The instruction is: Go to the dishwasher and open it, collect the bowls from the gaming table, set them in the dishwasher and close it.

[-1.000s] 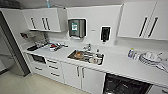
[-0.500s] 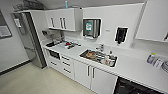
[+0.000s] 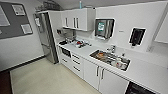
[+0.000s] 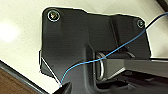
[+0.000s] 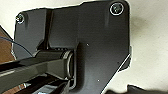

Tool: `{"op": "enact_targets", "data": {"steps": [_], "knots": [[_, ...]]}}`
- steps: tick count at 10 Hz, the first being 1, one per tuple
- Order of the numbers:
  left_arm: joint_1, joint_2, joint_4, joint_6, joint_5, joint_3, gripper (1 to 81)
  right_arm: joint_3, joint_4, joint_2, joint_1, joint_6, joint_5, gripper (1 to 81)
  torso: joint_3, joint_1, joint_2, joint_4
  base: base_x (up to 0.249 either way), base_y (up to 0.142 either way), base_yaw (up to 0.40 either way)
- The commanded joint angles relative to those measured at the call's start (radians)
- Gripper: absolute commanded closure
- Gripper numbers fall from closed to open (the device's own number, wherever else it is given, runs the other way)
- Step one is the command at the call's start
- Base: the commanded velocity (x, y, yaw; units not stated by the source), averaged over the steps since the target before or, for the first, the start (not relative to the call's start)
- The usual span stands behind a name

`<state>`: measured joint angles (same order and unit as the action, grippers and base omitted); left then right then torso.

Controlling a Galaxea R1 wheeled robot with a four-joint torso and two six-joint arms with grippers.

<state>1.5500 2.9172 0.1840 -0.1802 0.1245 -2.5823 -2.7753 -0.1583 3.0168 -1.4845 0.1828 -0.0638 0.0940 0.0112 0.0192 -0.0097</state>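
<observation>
Since the earlier frames the whole kitchen has slid to the right across the head view, which is a shift of the camera and not of the furnishings; the dark opening that lay at the lower right half a second ago is now cut by the corner.

The dishwasher (image 3: 140, 89) is seen as that dark opening under the white counter (image 3: 147, 71), at the bottom right corner of the head view, just beside the white cabinet doors with bar handles (image 3: 100, 76). Its inside cannot be made out. Above those doors a steel sink (image 3: 110, 59) is set into the counter, with dishes lying in it and a tap (image 3: 112, 48) behind it. On the wall above, a towel dispenser (image 3: 103, 28) and a smaller dark dispenser (image 3: 136, 36) are mounted. Further along, drawers (image 3: 76, 62) and a built-in dark appliance (image 3: 66, 52) are seen, then a tall steel refrigerator (image 3: 46, 37) at the end of the run. Wall cupboards (image 3: 77, 19) hang above. A grey noticeboard (image 3: 13, 20) with papers is fixed to the left wall. The floor (image 3: 47, 77) is pale.

In both wrist views pale floor lies behind the robot's own dark plate, and a thin blue cable (image 4: 120, 47) crosses the left one. How far either gripper is open, or whether anything is held, cannot be told.
</observation>
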Motion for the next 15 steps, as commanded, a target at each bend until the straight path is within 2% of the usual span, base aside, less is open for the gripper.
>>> {"op": "enact_targets", "data": {"steps": [1, 2, 3, 4, 6, 8, 12, 15], "knots": [[-0.037, -0.001, 0.027, 0.011, -0.051, -0.024, 1.0, -0.003, -0.001, -0.002, 0.042, -0.003, -0.065, 1.0, 0.0, 0.0, 0.0, 0.0, 0.0, 0.0, 0.347], [-0.037, -0.002, 0.028, 0.011, -0.046, -0.024, 1.0, 0.01, -0.004, -0.005, 0.04, -0.003, -0.06, 1.0, 0.0, 0.0, 0.0, 0.0, 0.0, 0.0, 0.347], [-0.029, -0.012, 0.029, 0.011, -0.006, -0.019, 1.0, 0.05, -0.004, -0.02, 0.04, -0.003, -0.059, 1.0, 0.0, 0.0, 0.0, 0.0, 0.0, 0.0, 0.348], [-0.026, -0.019, 0.029, 0.011, 0.018, -0.013, 1.0, 0.12, -0.006, -0.054, 0.037, -0.005, -0.048, 1.0, 0.0, 0.0, 0.0, 0.0, 0.0, 0.0, 0.348], [-0.017, -0.031, 0.035, 0.011, 0.024, -0.001, 1.0, 0.329, -0.006, -0.169, 0.037, -0.005, -0.047, 1.0, 0.0, 0.0, 0.0, 0.0, 0.0, 0.0, 0.347], [-0.007, -0.081, 0.034, 0.011, 0.053, 0.071, 1.0, 0.429, -0.006, -0.223, 0.032, -0.005, -0.047, 1.0, 0.0, 0.0, 0.0, 0.0, 0.0, 0.0, 0.348], [-0.007, -0.091, 0.035, 0.011, 0.05, 0.082, 1.0, 0.419, -0.004, -0.211, 0.031, -0.003, -0.047, 1.0, 0.0, 0.0, 0.0, 0.0, 0.0, 0.0, 0.348], [-0.008, -0.087, 0.037, 0.011, 0.046, 0.079, 1.0, 0.369, 0.005, -0.191, 0.031, -0.003, -0.045, 1.0, 0.0, 0.0, 0.0, 0.0, 0.0, 0.0, 0.348]]}}
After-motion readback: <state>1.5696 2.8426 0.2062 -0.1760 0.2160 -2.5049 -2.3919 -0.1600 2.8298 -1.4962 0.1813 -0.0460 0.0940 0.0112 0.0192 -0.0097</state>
